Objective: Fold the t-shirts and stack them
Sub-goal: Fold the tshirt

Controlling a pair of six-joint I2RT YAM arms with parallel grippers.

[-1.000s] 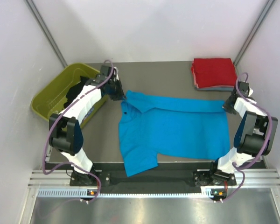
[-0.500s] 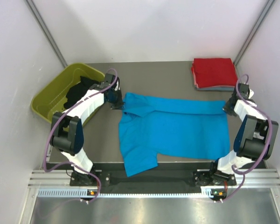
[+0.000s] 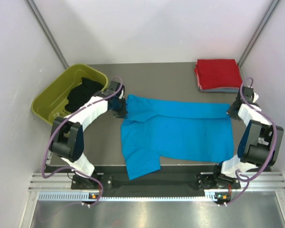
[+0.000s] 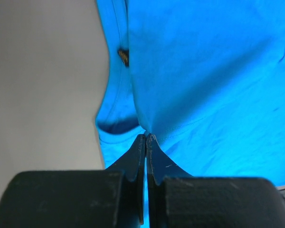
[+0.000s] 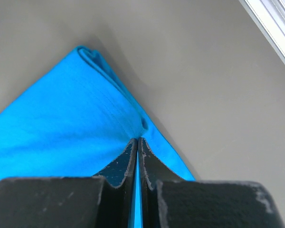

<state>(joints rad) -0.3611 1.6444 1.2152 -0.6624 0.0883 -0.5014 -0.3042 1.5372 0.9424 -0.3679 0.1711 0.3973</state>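
No readable text, label, brand, number or sign shows in any view.

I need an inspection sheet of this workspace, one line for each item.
Surface: grey table, matte.
Job's things: turquoise t-shirt spread mid-table; red t-shirt folded atop a grey-blue t-shirt, far right; black garment in the olive-green tub.
Clutter: olive-green tub, far left.
Claws: left claw and right claw shut, each pinching a far corner of the turquoise t-shirt.
Cables: purple cables looped along both arms.
Surroundings: white walls on three sides.
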